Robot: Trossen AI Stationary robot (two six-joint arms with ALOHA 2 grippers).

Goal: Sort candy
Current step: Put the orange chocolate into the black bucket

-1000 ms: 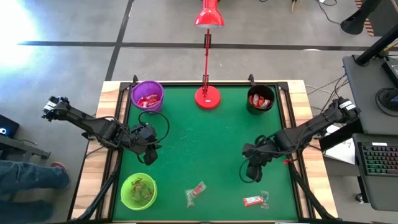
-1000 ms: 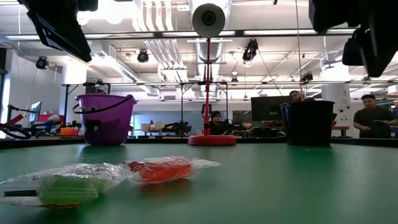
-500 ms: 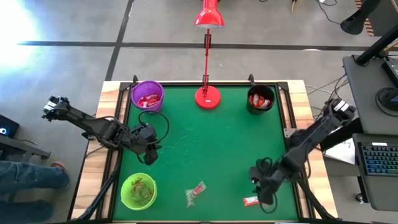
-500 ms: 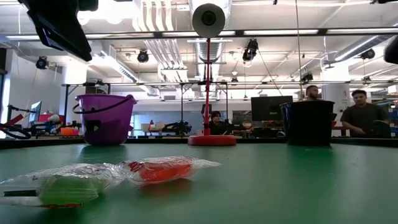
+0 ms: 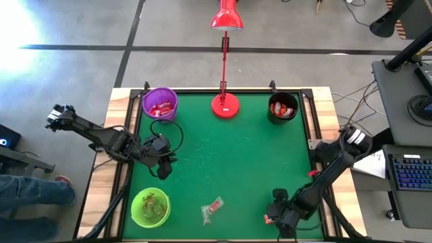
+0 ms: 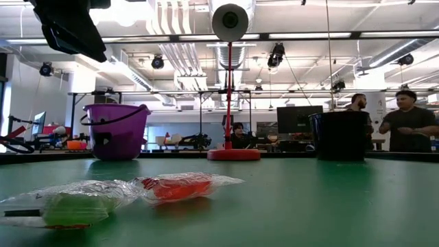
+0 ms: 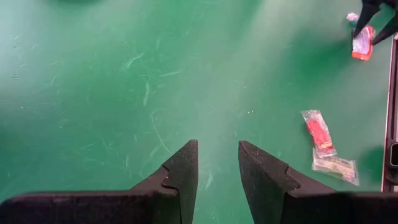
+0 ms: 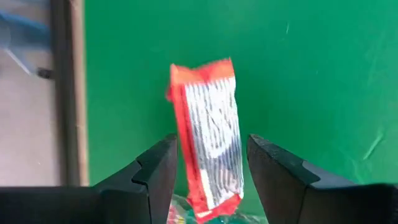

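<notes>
Your right tool [image 5: 279,220] sits low at the lower right of the high view, over the near edge of the green desk [image 5: 223,162]. In the right wrist view its fingers [image 8: 152,171] are spread, one on each side of a red-and-white striped candy [image 8: 208,146] that lies flat on the desk between them; whether either finger touches the wrapper is hard to tell. In the high view only a red sliver of that candy [image 5: 268,218] shows at the tool's left side.

Your left tool [image 5: 162,167] hangs over the left part of the desk, above the green cup [image 5: 150,207] in the frame. In the left wrist view its fingers [image 7: 180,174] stand apart with bare green desk between them.

A red candy in clear wrap [image 5: 215,204] and a pale one just beside it [image 5: 206,216] lie at lower centre of the high view; the low view shows them close up, red [image 6: 180,186] beside a clear wrapper with green inside [image 6: 65,204].

The purple cup [image 5: 160,104] at upper left holds red sweets, the black cup [image 5: 282,109] at upper right holds red and orange ones, and the green cup holds greenish ones. The red lamp base [image 5: 225,106] stands between the purple and black cups. People [image 6: 408,127] stand at the right of the low view, beyond the desk
</notes>
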